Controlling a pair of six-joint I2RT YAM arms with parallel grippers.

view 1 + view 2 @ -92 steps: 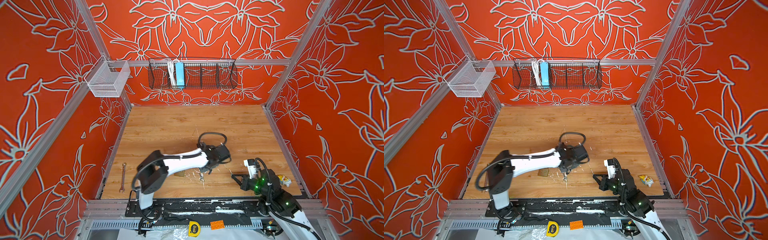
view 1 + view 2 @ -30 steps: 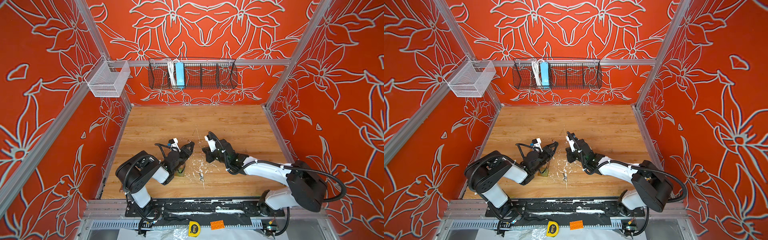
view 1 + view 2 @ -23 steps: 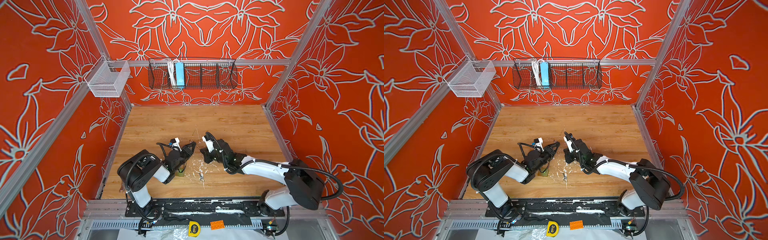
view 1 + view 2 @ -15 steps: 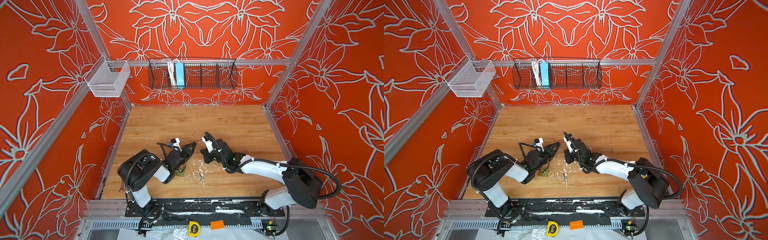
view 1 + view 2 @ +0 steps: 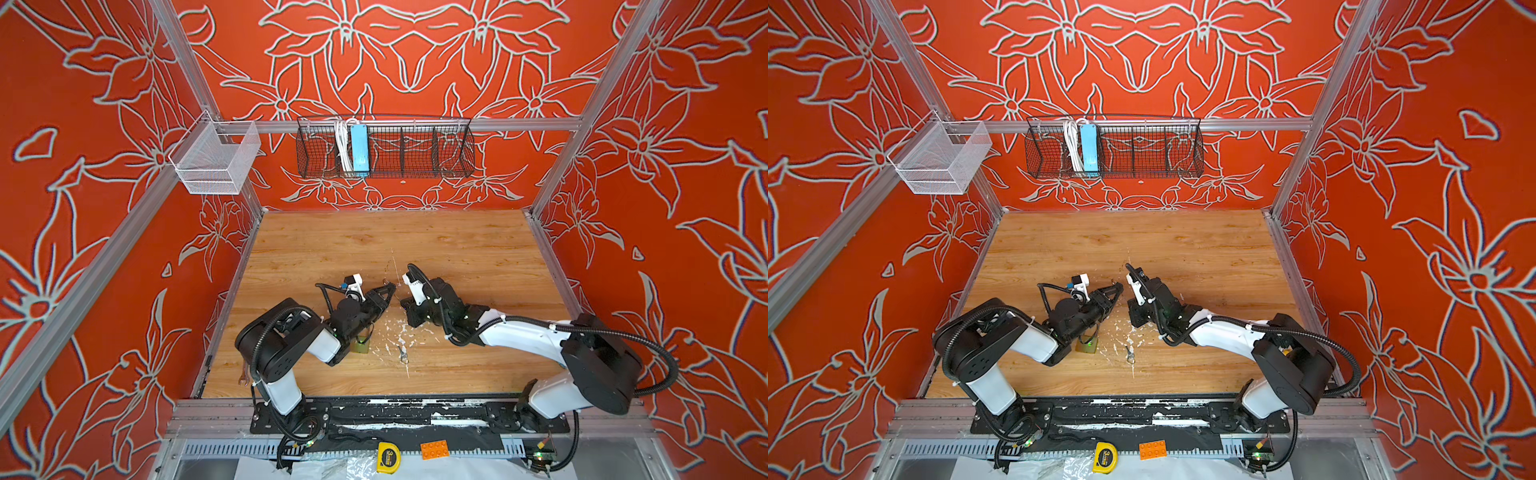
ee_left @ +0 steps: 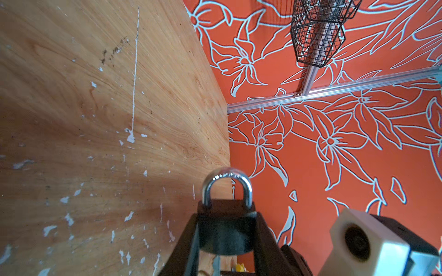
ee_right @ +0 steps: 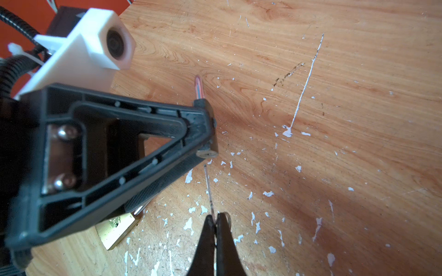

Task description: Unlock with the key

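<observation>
Both top views are showing left gripper (image 5: 390, 288) and right gripper (image 5: 404, 305) tip to tip near centre, both reaching inward | left wrist view is showing left gripper clamping the padlock (image 6: 224, 234) | right wrist view is showing right gripper pinching the key (image 7: 208, 184), edge-on.

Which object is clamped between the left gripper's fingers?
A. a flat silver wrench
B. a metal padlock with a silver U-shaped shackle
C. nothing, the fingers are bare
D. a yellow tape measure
B: in the left wrist view the padlock sits between the fingers of the left gripper, its shackle poking out past the tips. The right gripper pinches what looks like a thin key.
</observation>
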